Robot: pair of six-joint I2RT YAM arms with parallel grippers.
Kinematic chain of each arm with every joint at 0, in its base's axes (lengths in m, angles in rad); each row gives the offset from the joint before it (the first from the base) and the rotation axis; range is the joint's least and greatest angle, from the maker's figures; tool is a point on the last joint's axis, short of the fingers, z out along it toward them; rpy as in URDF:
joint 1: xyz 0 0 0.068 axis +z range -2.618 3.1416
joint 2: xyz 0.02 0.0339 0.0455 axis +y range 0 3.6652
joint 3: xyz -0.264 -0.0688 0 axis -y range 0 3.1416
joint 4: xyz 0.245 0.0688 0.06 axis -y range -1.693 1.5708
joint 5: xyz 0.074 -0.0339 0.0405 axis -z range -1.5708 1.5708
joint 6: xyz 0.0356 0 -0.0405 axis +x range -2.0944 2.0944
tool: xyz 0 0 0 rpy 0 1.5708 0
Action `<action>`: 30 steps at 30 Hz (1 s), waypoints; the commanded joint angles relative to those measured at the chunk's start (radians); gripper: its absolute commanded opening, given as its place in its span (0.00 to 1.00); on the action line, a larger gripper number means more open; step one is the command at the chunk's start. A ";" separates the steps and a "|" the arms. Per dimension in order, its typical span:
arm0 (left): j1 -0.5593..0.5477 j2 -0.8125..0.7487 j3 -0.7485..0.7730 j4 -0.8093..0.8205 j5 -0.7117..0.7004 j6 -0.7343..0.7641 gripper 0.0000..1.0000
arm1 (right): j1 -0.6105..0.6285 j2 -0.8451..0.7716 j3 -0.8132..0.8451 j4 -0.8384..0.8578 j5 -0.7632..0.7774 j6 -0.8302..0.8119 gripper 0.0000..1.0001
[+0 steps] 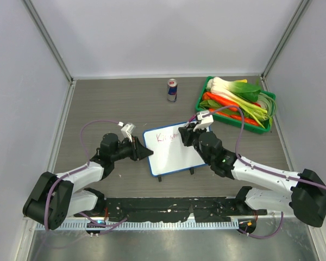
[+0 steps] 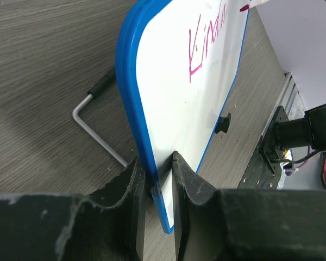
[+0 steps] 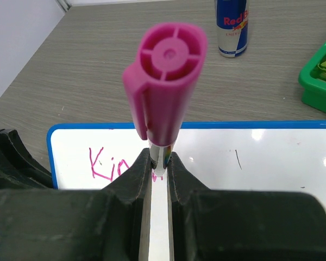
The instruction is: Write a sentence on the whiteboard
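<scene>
The blue-rimmed whiteboard point(image 1: 176, 157) lies mid-table, propped on its little black feet. My left gripper point(image 1: 146, 153) is shut on the board's left edge; in the left wrist view its jaws point(image 2: 158, 163) pinch the blue rim of the whiteboard point(image 2: 206, 98). My right gripper point(image 1: 187, 132) is shut on a pink marker point(image 3: 164, 92), tip down on the whiteboard point(image 3: 261, 163). The sentence point(image 3: 106, 163) reads "Kin" in magenta, with more letters hidden behind my right gripper point(image 3: 159, 160). The same sentence point(image 2: 204, 43) shows near the board's top edge.
A Red Bull can point(image 1: 172, 90) stands at the back centre. A green tray point(image 1: 201, 97) with leeks and carrots sits at the back right. A bent metal stand leg point(image 2: 95, 130) sticks out behind the board. Grey walls enclose the table.
</scene>
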 commanded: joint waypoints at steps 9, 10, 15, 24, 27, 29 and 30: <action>-0.014 0.012 0.022 -0.017 -0.018 0.055 0.00 | -0.010 0.034 0.051 0.054 0.027 -0.018 0.01; -0.013 0.011 0.022 -0.017 -0.018 0.056 0.00 | -0.012 0.037 0.045 0.060 0.027 -0.015 0.01; -0.014 0.012 0.022 -0.017 -0.018 0.056 0.00 | -0.013 0.045 0.034 0.058 0.031 -0.011 0.01; -0.014 0.014 0.022 -0.017 -0.016 0.056 0.00 | -0.025 0.036 0.025 0.029 0.071 -0.015 0.01; -0.016 0.015 0.022 -0.017 -0.018 0.058 0.00 | -0.036 0.029 0.029 0.017 0.082 -0.017 0.01; -0.016 0.014 0.022 -0.017 -0.018 0.056 0.00 | -0.039 0.026 0.032 0.017 0.087 -0.017 0.01; -0.016 0.014 0.024 -0.017 -0.018 0.056 0.00 | -0.042 0.028 0.034 0.017 0.087 -0.017 0.01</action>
